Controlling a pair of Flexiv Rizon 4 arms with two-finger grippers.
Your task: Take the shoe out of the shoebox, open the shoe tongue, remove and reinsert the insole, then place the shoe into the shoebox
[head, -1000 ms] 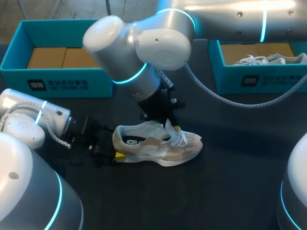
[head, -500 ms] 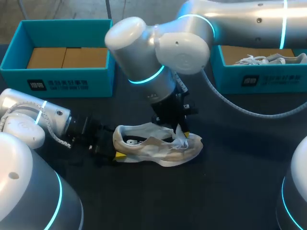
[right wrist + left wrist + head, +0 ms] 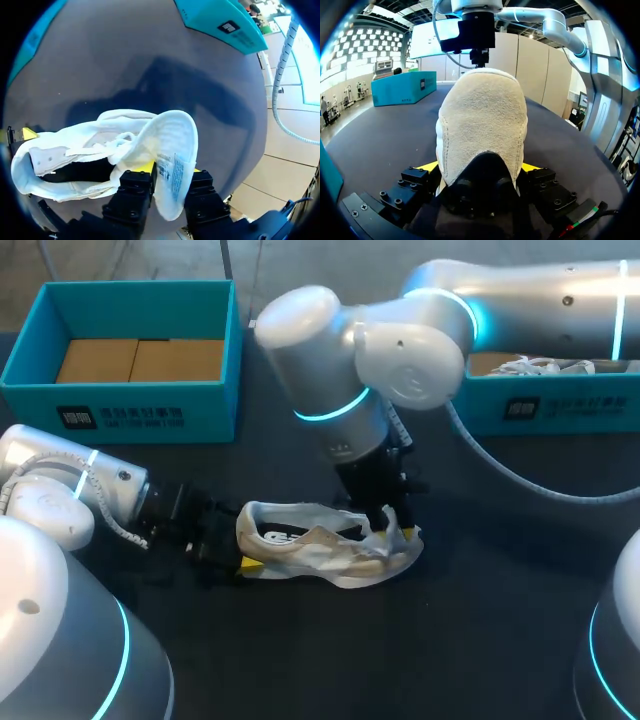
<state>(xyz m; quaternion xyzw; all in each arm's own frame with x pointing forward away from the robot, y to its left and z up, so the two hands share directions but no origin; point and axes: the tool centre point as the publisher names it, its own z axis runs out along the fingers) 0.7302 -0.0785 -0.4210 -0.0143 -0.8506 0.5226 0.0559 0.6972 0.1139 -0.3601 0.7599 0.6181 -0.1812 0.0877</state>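
Shoe: out of its box, resting sole-down on the dark counter, heel toward the left arm.
Left claw: low at the counter, pinching the heel from both sides. I'd judge it the anchor, so it should grip firmly.
Insole: dark, seated inside the shoe's mouth and only partly in view.
Right claw: pressed onto the tongue, which stands lifted and bent toward the toe.
Step in hand: opening the tongue, by my reading. Draw it forward and up along the shoe, gently, so the laces slacken without dragging the heel loose.
Left shoebox: teal, far back, cardboard inside.
Right shoebox: teal, far back, holding 1 other white shoe.
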